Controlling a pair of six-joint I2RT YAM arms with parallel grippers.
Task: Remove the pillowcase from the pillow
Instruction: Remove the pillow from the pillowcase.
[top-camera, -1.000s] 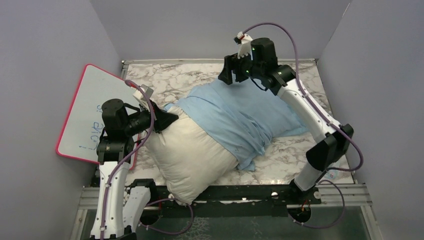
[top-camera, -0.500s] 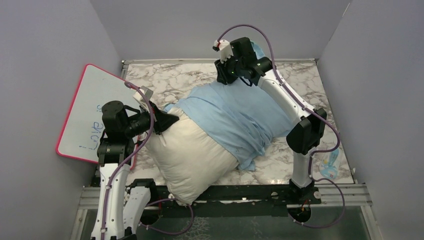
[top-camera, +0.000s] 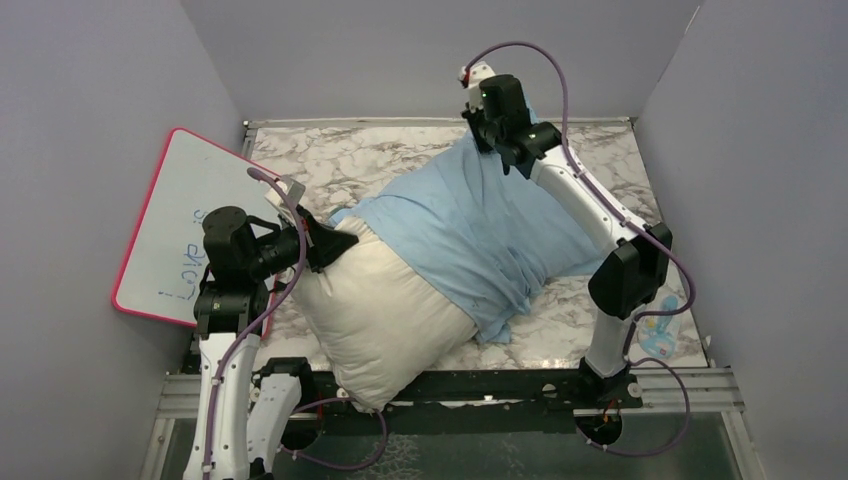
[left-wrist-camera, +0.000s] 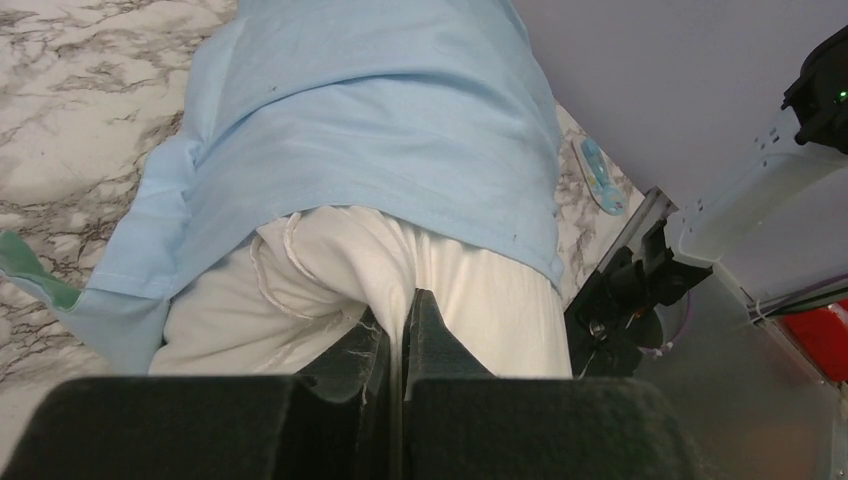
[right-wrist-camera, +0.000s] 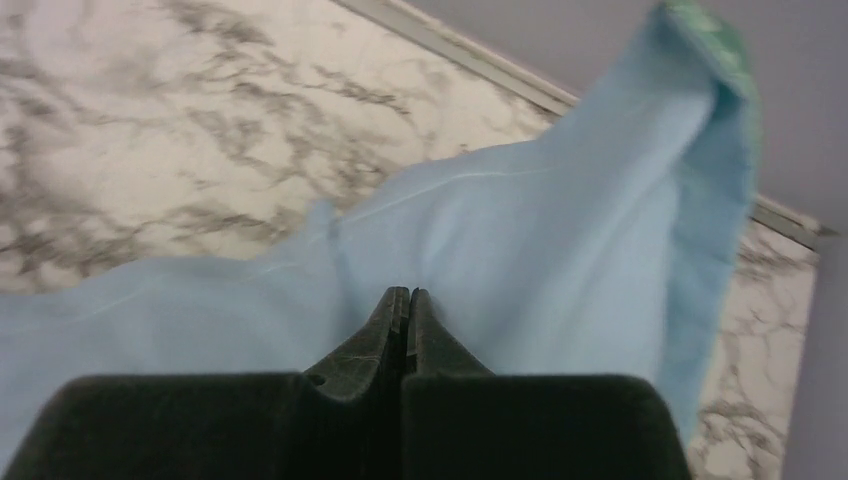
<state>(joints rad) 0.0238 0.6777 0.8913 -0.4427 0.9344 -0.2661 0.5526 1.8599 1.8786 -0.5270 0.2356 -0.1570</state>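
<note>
The cream-white pillow (top-camera: 385, 315) lies slantwise on the marble table, its near-left half bare. The light blue pillowcase (top-camera: 480, 225) still covers its far right half. My left gripper (top-camera: 343, 243) is shut on a fold of the pillow's left corner; in the left wrist view white pillow (left-wrist-camera: 320, 265) fabric is pinched between the left gripper (left-wrist-camera: 405, 302) tips, with the pillowcase (left-wrist-camera: 380, 110) beyond. My right gripper (top-camera: 478, 140) is shut on the pillowcase's far end, which rises to it in a peak. In the right wrist view blue pillowcase (right-wrist-camera: 560, 230) cloth surrounds the shut right gripper (right-wrist-camera: 408, 296).
A pink-framed whiteboard (top-camera: 185, 225) leans at the left wall beside my left arm. A small blue packet (top-camera: 660, 328) lies near the table's right front corner. Grey walls close in on three sides. The pillowcase's green inner face shows at an edge (right-wrist-camera: 715, 30).
My right gripper came down on the pillowcase's far end, shut on it, and drew the cloth up toward the back wall. The left gripper has stayed on the pillow corner.
</note>
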